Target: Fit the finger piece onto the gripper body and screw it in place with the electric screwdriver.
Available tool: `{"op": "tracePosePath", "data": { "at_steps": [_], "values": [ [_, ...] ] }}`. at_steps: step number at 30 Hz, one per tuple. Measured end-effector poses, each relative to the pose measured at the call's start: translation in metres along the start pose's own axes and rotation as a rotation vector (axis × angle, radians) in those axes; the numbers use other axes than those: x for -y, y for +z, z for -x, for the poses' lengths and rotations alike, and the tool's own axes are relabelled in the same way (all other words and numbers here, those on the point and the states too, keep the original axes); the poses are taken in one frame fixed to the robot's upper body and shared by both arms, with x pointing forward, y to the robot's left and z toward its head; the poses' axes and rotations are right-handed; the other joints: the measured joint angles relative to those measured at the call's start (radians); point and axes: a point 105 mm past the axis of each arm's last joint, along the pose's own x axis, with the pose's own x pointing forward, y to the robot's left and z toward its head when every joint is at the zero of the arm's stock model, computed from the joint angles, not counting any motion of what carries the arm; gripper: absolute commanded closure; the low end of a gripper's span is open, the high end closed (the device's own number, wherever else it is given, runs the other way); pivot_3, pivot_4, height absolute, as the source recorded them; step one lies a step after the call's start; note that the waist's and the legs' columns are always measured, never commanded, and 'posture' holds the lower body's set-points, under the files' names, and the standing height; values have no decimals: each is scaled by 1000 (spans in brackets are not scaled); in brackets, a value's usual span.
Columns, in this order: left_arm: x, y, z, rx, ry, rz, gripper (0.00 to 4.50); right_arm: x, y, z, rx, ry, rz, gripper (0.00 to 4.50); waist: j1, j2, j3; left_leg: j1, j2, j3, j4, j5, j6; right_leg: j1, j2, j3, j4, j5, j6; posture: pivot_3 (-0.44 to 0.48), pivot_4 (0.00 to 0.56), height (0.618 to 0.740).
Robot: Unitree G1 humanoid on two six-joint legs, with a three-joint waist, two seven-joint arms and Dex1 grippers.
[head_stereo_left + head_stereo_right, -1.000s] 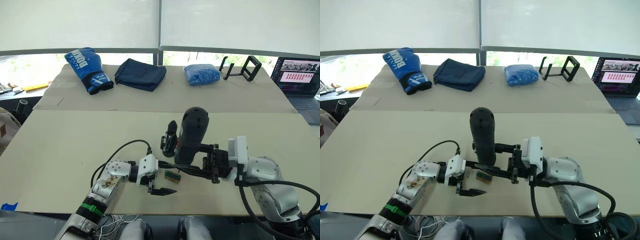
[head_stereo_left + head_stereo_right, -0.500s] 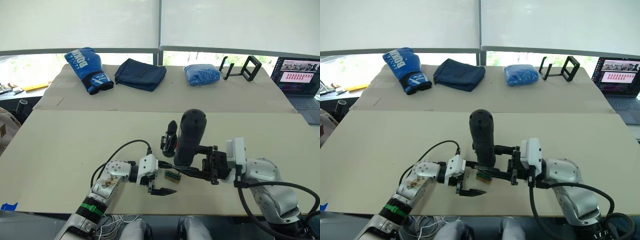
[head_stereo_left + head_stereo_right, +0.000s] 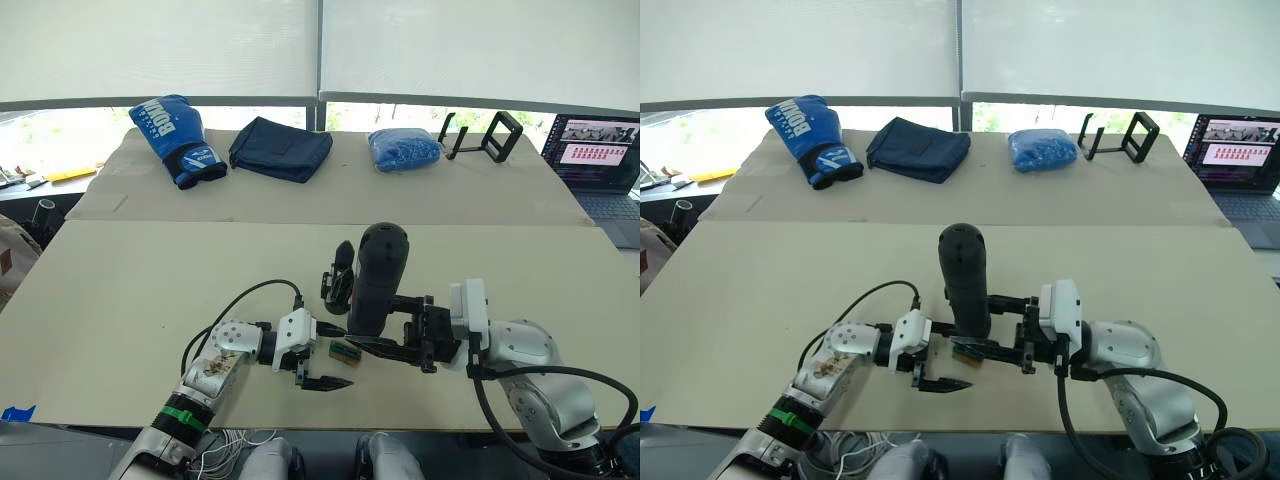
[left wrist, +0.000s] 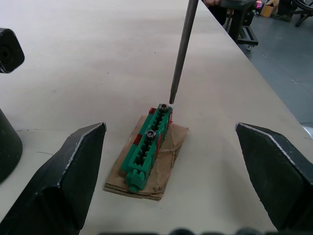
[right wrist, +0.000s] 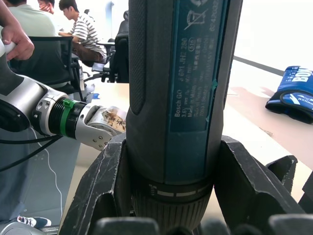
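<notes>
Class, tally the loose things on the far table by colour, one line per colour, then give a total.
Blue: 2, the boxing glove and the blue bundle
Navy: 1, the folded cloth
Black: 1, the black stand
Total: 4

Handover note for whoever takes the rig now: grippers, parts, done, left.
Right gripper: shut on the electric screwdriver, held upright, bit down.
Left gripper: open, holding nothing, fingers either side of the green screw block.
Bit tip hovers just above the block's end screw; contact can't be confirmed.
Gripper body stands on the table behind the screwdriver.
Finger piece can't be picked out.
Done: screwdriver in hand.
Left: pick up a screw, fit the finger piece, drive the screw.
</notes>
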Motion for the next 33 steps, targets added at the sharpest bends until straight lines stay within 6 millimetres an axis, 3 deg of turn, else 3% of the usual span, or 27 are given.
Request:
{"op": "tracePosePath", "data": {
  "at_steps": [33],
  "values": [
    [0, 0, 0, -1, 1, 1, 0, 4, 0, -1, -2, -1, 10, 2567, 0, 0, 0, 0, 0, 0, 0, 0, 0, 0, 0, 0, 0, 0, 0, 0, 150, 740]
  ]
}}
